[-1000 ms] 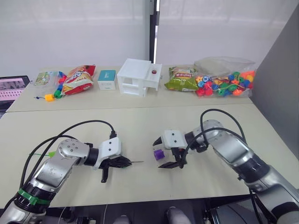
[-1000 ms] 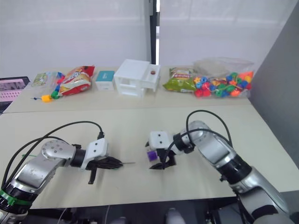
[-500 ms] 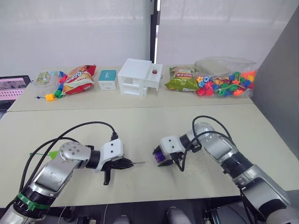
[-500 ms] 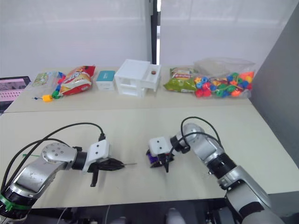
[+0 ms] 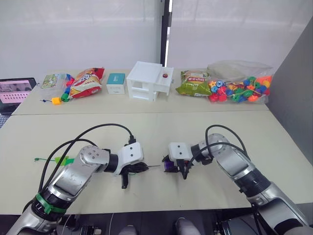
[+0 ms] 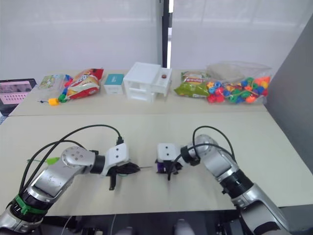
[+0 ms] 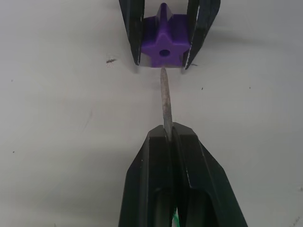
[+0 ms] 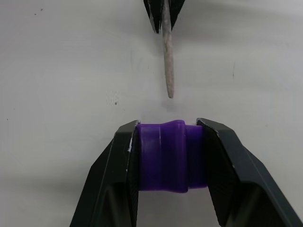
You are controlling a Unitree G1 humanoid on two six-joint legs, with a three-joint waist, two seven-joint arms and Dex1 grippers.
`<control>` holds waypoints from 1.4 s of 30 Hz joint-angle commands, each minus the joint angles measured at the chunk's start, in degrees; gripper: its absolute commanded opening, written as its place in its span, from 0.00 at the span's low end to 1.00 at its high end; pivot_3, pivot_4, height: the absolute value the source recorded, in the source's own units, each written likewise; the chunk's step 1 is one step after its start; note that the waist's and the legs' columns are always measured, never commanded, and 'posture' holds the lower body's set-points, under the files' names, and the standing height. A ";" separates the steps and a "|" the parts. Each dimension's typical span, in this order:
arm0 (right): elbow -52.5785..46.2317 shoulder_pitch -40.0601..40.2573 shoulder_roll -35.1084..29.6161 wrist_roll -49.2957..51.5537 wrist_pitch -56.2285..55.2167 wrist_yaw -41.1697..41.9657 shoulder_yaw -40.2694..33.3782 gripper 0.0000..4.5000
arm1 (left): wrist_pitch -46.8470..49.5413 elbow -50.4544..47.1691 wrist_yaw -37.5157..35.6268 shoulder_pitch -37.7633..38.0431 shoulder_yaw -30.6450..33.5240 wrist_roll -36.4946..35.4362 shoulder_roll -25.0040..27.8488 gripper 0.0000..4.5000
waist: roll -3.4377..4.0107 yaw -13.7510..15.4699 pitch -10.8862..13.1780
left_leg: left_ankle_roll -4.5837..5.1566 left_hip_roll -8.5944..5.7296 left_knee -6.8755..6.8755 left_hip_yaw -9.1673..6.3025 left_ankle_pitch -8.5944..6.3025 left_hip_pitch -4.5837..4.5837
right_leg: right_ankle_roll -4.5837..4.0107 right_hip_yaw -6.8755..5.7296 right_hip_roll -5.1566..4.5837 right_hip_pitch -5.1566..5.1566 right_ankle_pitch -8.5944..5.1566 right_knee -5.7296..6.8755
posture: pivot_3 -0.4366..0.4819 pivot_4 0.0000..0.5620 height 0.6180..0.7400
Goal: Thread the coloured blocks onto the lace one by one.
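No readable text showing anywhere; printing on the red snack bag (image 5: pixel 86 82), green snack bag (image 5: pixel 193 82) and teal box (image 5: pixel 115 81) is appearing too small to read.

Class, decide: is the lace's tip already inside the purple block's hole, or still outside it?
Outside. The tip stops short of the purple block, leaving a gap; the hole is empty.

Purple star block (image 7: pixel 164 48) w/ dark centre hole is showing betw. black fingers (image 8: pixel 118 175). Lace tip (image 7: pixel 165 101) is looking grey-brown; green string (image 5: pixel 51 159) is trailing on beige table (image 5: pixel 156 127). White box (image 5: pixel 148 81), teal-white carton (image 5: pixel 116 82), red-yellow snack bag (image 5: pixel 86 82), green bag (image 5: pixel 193 82), multicoloured blocks in clear bag (image 5: pixel 238 89) are sitting at back.
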 commanded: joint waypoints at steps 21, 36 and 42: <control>-5.43 1.09 0.50 -0.21 8.79 -0.51 1.11 0.30 | 1.32 -2.88 2.02 -0.84 -1.55 -0.56 -2.80 0.00 | -0.01 0.00 -0.01 | 0.00 0.00 0.01 0.00 0.00 0.02 | 0.00 0.00 0.00 0.03 0.00 -0.02 | 0.48 0.27 1.00; -12.28 1.51 3.36 2.50 24.49 -4.31 1.00 0.30 | 0.37 1.30 2.88 -4.37 -4.67 -0.96 -10.19 0.00 | -0.02 0.48 -0.02 | -0.01 -0.04 0.07 -0.01 0.00 0.02 | 0.00 0.00 -0.02 0.10 0.00 -0.03 | 0.48 0.27 1.00; -13.97 1.93 4.77 2.64 26.44 -5.66 1.36 0.30 | -3.04 4.48 -0.12 -5.42 -5.94 -1.39 -12.57 0.00 | -0.02 0.12 -0.02 | -0.01 -0.03 0.06 -0.02 0.01 0.02 | 0.01 0.00 0.00 0.07 0.00 -0.01 | 0.48 0.27 1.00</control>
